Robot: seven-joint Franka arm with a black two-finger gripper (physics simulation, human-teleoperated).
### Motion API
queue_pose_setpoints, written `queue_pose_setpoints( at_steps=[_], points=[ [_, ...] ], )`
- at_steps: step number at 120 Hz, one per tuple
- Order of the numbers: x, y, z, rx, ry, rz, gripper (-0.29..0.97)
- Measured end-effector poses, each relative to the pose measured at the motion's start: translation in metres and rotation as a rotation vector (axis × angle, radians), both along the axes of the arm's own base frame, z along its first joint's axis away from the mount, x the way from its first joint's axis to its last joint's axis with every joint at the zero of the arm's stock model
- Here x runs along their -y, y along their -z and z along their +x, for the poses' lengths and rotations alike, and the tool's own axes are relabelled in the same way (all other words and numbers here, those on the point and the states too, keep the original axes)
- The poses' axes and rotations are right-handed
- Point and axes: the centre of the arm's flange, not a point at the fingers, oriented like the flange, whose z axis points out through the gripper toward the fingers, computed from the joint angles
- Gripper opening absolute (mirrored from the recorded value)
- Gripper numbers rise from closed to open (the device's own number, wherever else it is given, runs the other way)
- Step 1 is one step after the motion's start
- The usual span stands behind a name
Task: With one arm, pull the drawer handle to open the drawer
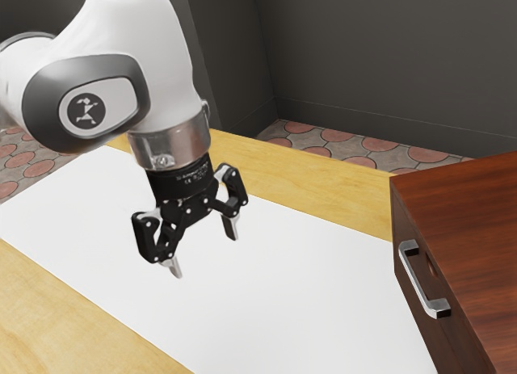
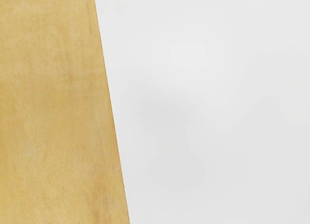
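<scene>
Across the scene spreads the table (image 1: 48, 309), pale wood with a white mat (image 1: 323, 309) over most of it. Above the mat hangs the arm (image 1: 97, 75), coming in from the exterior view's upper left. At the exterior view's right edge stands the drawer (image 1: 477, 220), a dark wooden box whose front shows no gap, so it seems shut. The gripper (image 1: 204, 251) points down over the mat, its fingers spread wide with nothing between them. The wrist view looks straight down on the mat and the table's wood beside it, with a faint shadow on the mat. The handle (image 1: 422, 279), a small metal bar, sits on the drawer's front, well apart from the gripper and untouched.

The step in hand appears to be the approach: no contact is made and the drawer is not yet open. The next move likely calls for carrying the gripper toward the exterior view's right and turning the hand so the fingers straddle the bar. It would then close on the bar and pull straight back from the front.
</scene>
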Motion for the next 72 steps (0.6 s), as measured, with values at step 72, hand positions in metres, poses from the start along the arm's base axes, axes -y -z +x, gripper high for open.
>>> queue_pose_setpoints(
  at_steps=[72],
  points=[
    [0.044, 0.014, 0.015, 0.181, 0.151, -0.112, 0.68]
  ],
)
